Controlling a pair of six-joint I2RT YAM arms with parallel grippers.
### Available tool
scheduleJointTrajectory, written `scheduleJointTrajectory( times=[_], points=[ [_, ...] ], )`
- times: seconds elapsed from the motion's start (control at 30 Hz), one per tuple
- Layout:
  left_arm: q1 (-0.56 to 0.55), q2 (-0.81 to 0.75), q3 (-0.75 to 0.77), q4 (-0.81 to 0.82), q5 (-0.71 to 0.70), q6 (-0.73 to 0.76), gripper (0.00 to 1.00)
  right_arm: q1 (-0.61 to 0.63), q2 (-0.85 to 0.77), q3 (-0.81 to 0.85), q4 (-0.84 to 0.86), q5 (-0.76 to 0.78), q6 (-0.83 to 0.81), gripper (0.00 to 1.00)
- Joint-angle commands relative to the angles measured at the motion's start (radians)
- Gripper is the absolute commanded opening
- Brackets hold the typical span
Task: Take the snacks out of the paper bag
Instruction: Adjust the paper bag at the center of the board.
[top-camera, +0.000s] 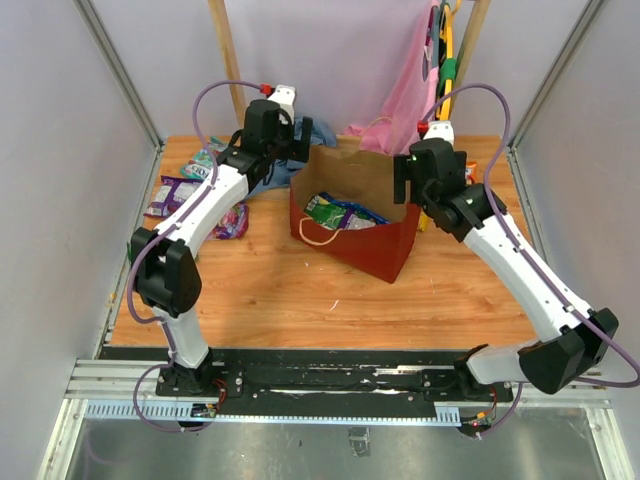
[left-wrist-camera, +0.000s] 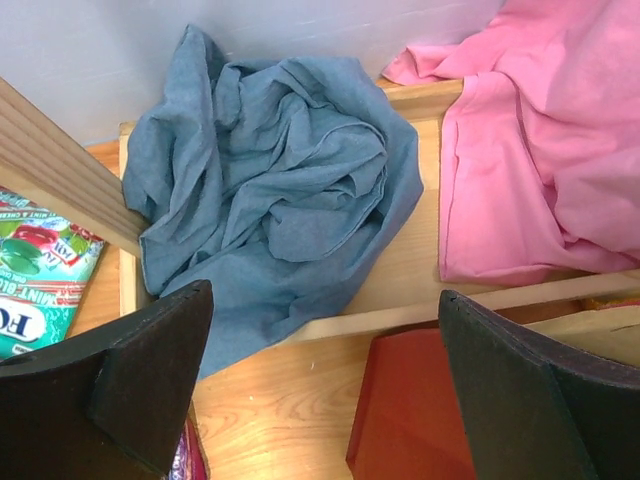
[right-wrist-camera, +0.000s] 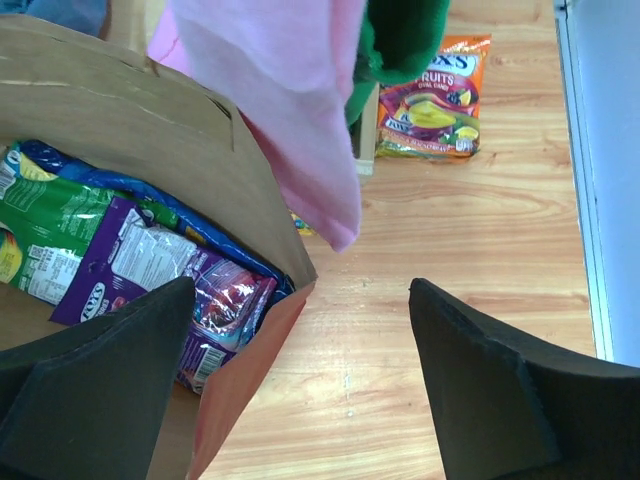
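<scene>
Wide apart and holding nothing, the right claw hangs over the right rim of the bag, which stands on the table. Green, blue and purple snacks lie inside; other packets lie out at far left, an orange one at far right. Likewise released, the left claw hovers over the cloth left of the bag. Unloading looks part done. Next, the right claw should shift left clear of the rim, drop in and pinch the purple packet, minding the pink garment hanging by the rim.
</scene>
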Motion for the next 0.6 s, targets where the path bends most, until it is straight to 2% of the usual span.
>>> scheduleJointTrajectory(
  times=[0.0,0.23,0.43,0.57],
  points=[
    [-0.007,0.0,0.028,-0.001,0.043,0.039,0.98,0.032,0.0,0.057,-0.034,0.081,-0.03,0.9],
    [-0.019,-0.042,0.029,-0.041,0.001,0.025,0.96,0.032,0.058,0.093,-0.102,0.115,-0.027,0.85],
    [-0.019,-0.188,-0.018,0.003,-0.016,-0.002,0.99,0.032,0.098,0.1,-0.146,0.141,-0.014,0.81],
    [-0.019,-0.26,-0.032,0.0,0.036,-0.015,1.0,0.032,0.132,0.11,-0.17,0.155,0.001,0.78]
  ],
)
